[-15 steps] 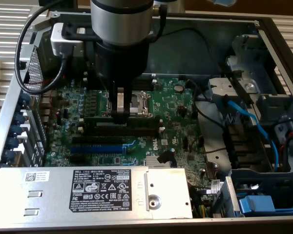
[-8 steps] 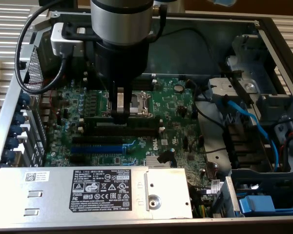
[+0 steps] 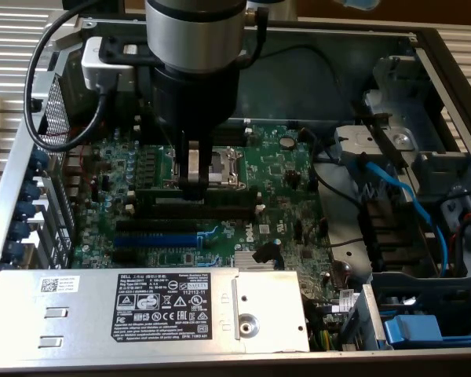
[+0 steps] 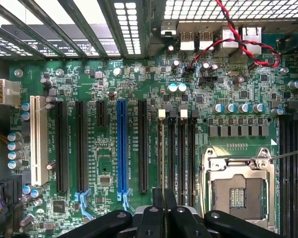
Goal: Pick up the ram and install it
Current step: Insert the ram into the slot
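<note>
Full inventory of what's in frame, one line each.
computer case: 1, grey, open
motherboard: 1, green, inside case
CPU socket: 1, silver, mid-board
memory slots: about 8, black, beside CPU socket
ram: 1, dark green, along memory slots
blue slot: 1, blue, mid-board
white slot: 1, white, board edge
power supply: 1, silver, exterior view's lower left
blue cable: 1, blue, exterior view's right
red-black wire: 1, twisted, over board edge
end effector: 1, black, low over ram

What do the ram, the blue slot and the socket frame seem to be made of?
The ram looks like dark green circuit board, matte. The blue slot seems moulded plastic, evenly coloured. The socket frame is probably bare metal: silvery, reflective.
</note>
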`<move>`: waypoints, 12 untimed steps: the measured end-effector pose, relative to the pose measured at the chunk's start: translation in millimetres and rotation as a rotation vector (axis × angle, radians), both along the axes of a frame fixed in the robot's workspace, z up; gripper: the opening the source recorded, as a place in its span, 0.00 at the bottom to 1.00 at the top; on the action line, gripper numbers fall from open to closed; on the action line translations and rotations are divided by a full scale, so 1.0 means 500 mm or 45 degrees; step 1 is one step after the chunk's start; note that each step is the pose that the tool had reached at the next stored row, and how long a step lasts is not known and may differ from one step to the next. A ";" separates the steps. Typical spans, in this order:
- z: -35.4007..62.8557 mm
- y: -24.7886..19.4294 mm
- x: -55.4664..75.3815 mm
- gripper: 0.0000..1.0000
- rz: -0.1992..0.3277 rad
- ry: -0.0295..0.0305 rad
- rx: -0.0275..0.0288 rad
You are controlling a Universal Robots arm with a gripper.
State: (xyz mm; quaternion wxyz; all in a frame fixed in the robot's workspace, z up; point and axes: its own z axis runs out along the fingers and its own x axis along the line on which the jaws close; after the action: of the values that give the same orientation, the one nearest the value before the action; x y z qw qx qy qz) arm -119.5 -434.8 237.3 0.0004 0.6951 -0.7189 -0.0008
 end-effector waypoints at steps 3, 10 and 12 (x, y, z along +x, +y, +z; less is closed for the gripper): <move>0.000 0.0002 0.000 0.12 0.000 -0.0021 -0.0015; 0.000 0.0032 -0.002 0.12 0.000 -0.0025 -0.0039; 0.000 0.0034 -0.003 0.12 0.000 -0.0028 -0.0045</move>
State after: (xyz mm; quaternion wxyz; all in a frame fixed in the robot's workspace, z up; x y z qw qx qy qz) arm -121.1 -433.1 237.3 0.0008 0.6951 -0.7189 0.0012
